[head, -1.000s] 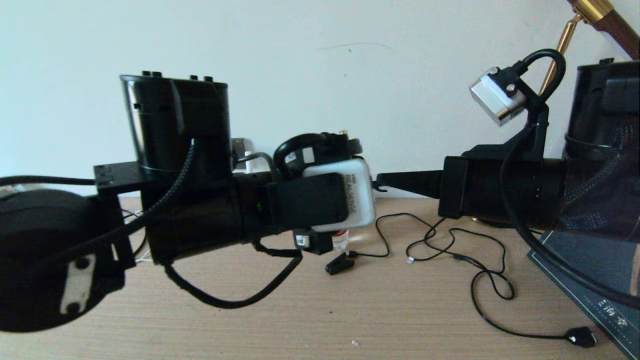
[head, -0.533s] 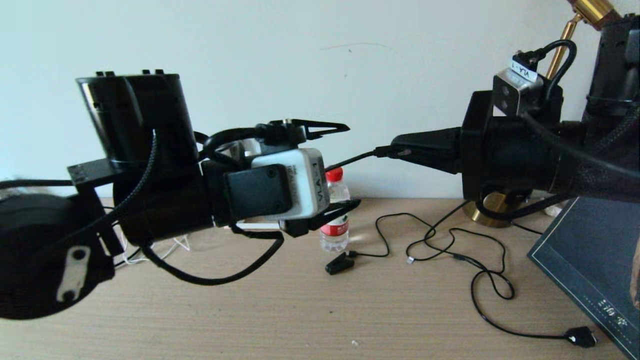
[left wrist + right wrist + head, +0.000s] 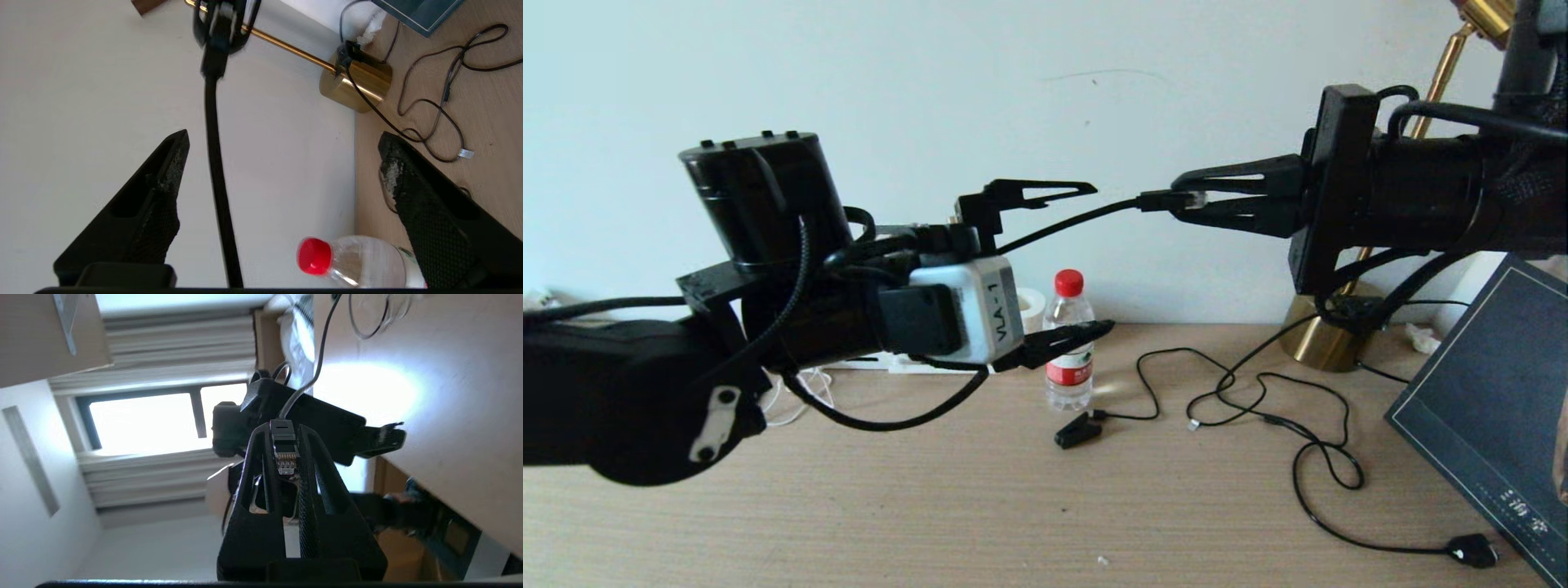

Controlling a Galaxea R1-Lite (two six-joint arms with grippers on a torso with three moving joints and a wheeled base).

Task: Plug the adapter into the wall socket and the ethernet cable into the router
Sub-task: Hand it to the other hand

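My right gripper (image 3: 1186, 200) hangs high over the desk, shut on the ethernet cable's black boot, with the clear plug tip (image 3: 284, 457) lying between its fingers. From there the black ethernet cable (image 3: 1066, 222) runs left. It passes between the spread fingers (image 3: 165, 183) of my open left gripper (image 3: 1101, 258), close to one finger but not touching it. That gripper (image 3: 282, 163) holds nothing. The right gripper (image 3: 282, 430) faces the left arm. The adapter, wall socket and router are out of view.
A water bottle (image 3: 1068, 351) with a red cap stands by the wall just under the left gripper. Thin black cords (image 3: 1258, 408) loop across the wooden desk, ending in a clip plug (image 3: 1076, 430) and a flat plug (image 3: 1470, 549). A brass lamp base (image 3: 1319, 339) and a dark board (image 3: 1478, 408) sit at the right.
The right gripper has risen. It has rolled with the plug in it. The left wrist has turned, uncovering the bottle.
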